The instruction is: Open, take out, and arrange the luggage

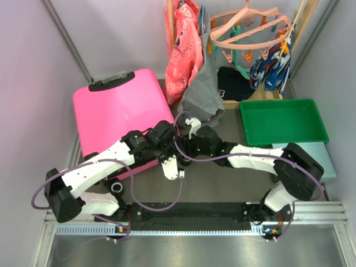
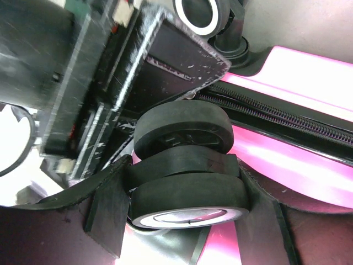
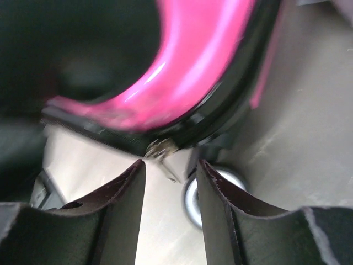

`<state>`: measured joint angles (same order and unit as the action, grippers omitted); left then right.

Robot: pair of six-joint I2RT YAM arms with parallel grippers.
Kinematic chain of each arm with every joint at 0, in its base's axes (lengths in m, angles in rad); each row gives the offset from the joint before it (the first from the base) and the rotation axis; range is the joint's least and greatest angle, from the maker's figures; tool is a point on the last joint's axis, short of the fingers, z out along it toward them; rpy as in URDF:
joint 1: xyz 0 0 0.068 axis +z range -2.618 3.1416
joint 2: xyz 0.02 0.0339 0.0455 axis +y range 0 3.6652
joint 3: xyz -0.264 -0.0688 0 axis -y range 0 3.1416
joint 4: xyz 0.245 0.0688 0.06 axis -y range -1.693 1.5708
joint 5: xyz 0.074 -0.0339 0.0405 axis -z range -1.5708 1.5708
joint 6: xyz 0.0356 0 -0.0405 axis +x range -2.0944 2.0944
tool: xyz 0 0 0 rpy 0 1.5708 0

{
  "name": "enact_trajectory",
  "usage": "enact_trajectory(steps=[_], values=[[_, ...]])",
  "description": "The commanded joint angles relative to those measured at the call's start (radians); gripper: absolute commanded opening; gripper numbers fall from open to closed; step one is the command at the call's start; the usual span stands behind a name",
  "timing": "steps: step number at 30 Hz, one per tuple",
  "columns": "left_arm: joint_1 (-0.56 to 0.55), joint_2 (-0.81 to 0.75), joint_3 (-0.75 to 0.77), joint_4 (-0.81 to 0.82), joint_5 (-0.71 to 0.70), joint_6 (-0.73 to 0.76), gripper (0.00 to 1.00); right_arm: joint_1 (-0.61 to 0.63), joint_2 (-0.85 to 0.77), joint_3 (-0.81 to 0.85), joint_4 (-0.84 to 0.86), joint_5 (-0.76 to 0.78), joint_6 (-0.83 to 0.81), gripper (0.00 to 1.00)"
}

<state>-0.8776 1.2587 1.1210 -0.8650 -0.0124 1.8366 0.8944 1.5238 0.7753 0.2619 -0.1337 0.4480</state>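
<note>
luggage point(image 1: 119, 108): lies flat on the desk point(image 1: 222, 183), lid up and zip shut. Its near corner is at both claws, and the rest of the shell runs away beyond them.
left claw point(image 2: 185, 171): set wide around the corner wheel point(image 2: 182, 132), with a pad against each side. Reads as a hold on the wheel, probably to steady the case.
right claw point(image 3: 171, 165): fingers spread, nothing between them.
zip pull point(image 3: 160, 149): small metal tab on the black zip band, just ahead of the right fingertips and in line with the gap. Not touched.
shell: judged hard, stiff and glossy. Pads would likely slide on the pink faces, and the case is too broad for either claw to span.
weight: judged bulky and not light. Better dragged or tipped than lifted by one arm.
wheel as hold: rubbery and grippy, but it may swivel or roll under load.
best holds: the zip pull for opening, pinched squarely because the tab is thin and could slip out. Then the lid's rim, or the handle point(image 1: 111, 82) on the far side from both claws.
risk: the case may skid across the desk when the zip is pulled.
</note>
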Motion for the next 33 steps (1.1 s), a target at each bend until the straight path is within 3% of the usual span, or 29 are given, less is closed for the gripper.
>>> enact_trajectory(steps=[1,4,7,11,19,33], values=[[0.005,-0.048,0.053,0.003,-0.004,-0.037,0.0,0.006,0.053,0.1,0.017,0.03,-0.006,0.42],[0.005,-0.054,0.051,-0.003,-0.003,-0.039,0.0,0.006,0.064,0.11,0.025,0.052,0.017,0.38],[0.005,-0.058,0.051,-0.015,0.002,-0.039,0.0,0.006,0.061,0.114,0.022,0.077,0.026,0.26],[0.005,-0.068,0.056,-0.04,0.008,-0.046,0.0,0.006,0.047,0.113,0.02,0.08,0.018,0.0],[0.005,-0.113,0.054,-0.172,0.074,-0.105,0.0,-0.061,-0.025,0.064,-0.022,0.095,0.035,0.0],[-0.006,-0.111,0.063,-0.209,0.109,-0.114,0.0,-0.129,0.019,0.214,-0.24,0.181,-0.029,0.0]])
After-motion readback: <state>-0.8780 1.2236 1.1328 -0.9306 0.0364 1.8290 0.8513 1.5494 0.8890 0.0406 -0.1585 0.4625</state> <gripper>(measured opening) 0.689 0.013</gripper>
